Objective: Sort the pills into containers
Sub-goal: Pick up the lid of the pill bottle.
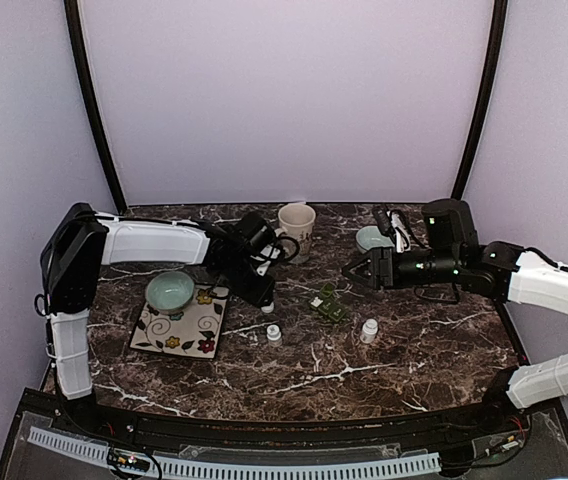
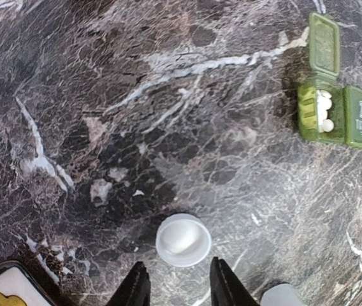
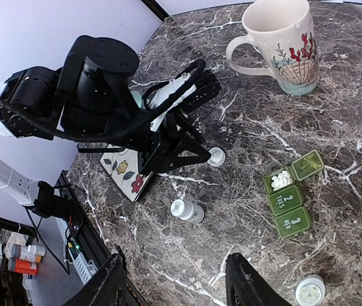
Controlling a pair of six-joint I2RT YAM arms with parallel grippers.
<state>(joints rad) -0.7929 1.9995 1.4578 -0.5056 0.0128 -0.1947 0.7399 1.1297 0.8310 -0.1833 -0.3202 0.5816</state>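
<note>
Left wrist view, lower centre: my left end effector (image 2: 180, 280), narrowly parted and empty, hangs just short of the white cap (image 2: 183, 240). I judge it should straddle the cap squarely before closing. My right end effector (image 3: 178, 284) stands part open, empty. Upper right: pill box (image 2: 358, 118), first compartment open, holding white pills (image 2: 324, 111); the other lids are shut.

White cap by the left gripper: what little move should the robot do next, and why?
Probably close the left gripper on the white cap. Its jaws stand open with nothing between them, and the cap lies on the table, so it is not held. The pill box has one compartment open with pills and two shut, so work remains.
</note>
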